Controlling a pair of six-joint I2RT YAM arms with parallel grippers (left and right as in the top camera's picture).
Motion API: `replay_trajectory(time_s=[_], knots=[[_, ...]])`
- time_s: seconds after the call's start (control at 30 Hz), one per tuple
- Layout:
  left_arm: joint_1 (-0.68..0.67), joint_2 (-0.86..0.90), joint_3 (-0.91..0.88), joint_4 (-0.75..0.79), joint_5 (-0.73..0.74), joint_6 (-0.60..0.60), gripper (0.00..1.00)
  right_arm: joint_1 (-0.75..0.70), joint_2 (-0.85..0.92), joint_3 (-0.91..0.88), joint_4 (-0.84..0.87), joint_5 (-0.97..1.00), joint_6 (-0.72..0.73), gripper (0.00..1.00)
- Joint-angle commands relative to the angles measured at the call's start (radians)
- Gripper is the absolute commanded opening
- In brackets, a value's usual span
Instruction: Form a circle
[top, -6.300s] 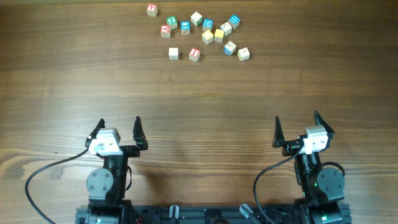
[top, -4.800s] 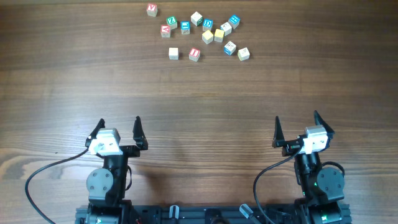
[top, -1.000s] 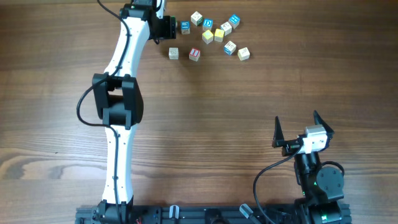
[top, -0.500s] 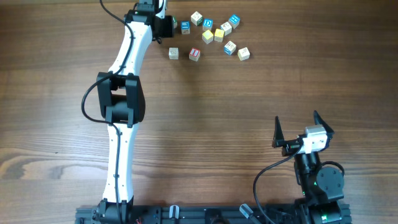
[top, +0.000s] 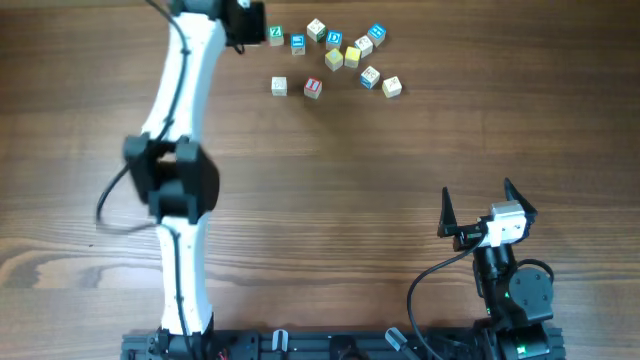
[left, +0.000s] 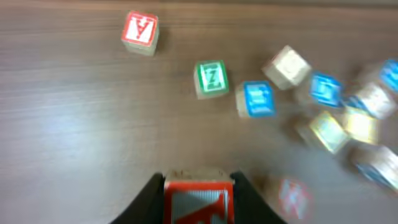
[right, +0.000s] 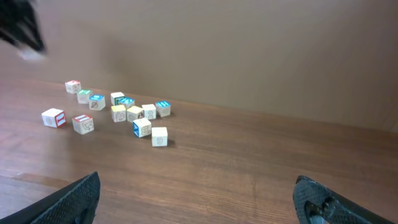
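Left pincer (left: 199, 179), far left: pinching a red-faced wooden cube (left: 199, 200); its letter is unreadable. Beyond it lie a red "A" cube (left: 140, 30) and a green "Z" cube (left: 211, 78). Loose cluster of small wooden letter cubes (top: 334, 58): just right of that pincer, long axis left–right, far centre of wooden surface (top: 320, 200). Right pincer (top: 478, 197): spread, near right, well apart.

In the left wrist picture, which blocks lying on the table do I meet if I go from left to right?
red-lettered block → green Z block → blue block → plain block → second blue block. The blocks further right are too blurry to put in order.
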Motion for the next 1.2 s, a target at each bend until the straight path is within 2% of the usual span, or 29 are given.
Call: replay_trajectory(time_s=[0.0, 0.13, 0.3, 0.5, 0.6, 0.8, 0.87, 1.0, 1.17], knots=[[-0.007, -0.258, 0.008, -0.154, 0.011, 0.005, 0.18, -0.005, -0.005, -0.001, 0.005, -0.008, 0.005, 1.0], [-0.01, -0.42, 0.008, -0.378, 0.033, 0.004, 0.19, -0.005, -0.005, -0.001, 0.005, -0.008, 0.004, 1.0], [-0.021, -0.456, 0.004, -0.575, 0.085, -0.022, 0.15, -0.005, -0.005, -0.001, 0.005, -0.008, 0.005, 1.0], [-0.13, -0.459, -0.201, -0.558, 0.077, -0.05, 0.16, -0.005, -0.005, -0.001, 0.005, -0.008, 0.005, 1.0], [-0.186, -0.459, -0.379, -0.461, 0.073, -0.066, 0.17, -0.005, -0.005, -0.001, 0.005, -0.008, 0.005, 1.0], [-0.253, -0.459, -0.843, 0.046, 0.073, -0.223, 0.2, -0.005, -0.005, -0.001, 0.005, -0.008, 0.005, 1.0], [-0.253, -0.458, -0.944, 0.175, 0.072, -0.284, 0.19, -0.005, -0.005, -0.001, 0.005, -0.008, 0.004, 1.0], [-0.255, -0.458, -1.084, 0.415, 0.065, -0.286, 0.19, -0.005, -0.005, -0.001, 0.005, -0.008, 0.005, 1.0], [-0.274, -0.452, -1.217, 0.627, -0.115, -0.285, 0.2, -0.005, -0.005, -0.001, 0.005, -0.008, 0.004, 1.0]])
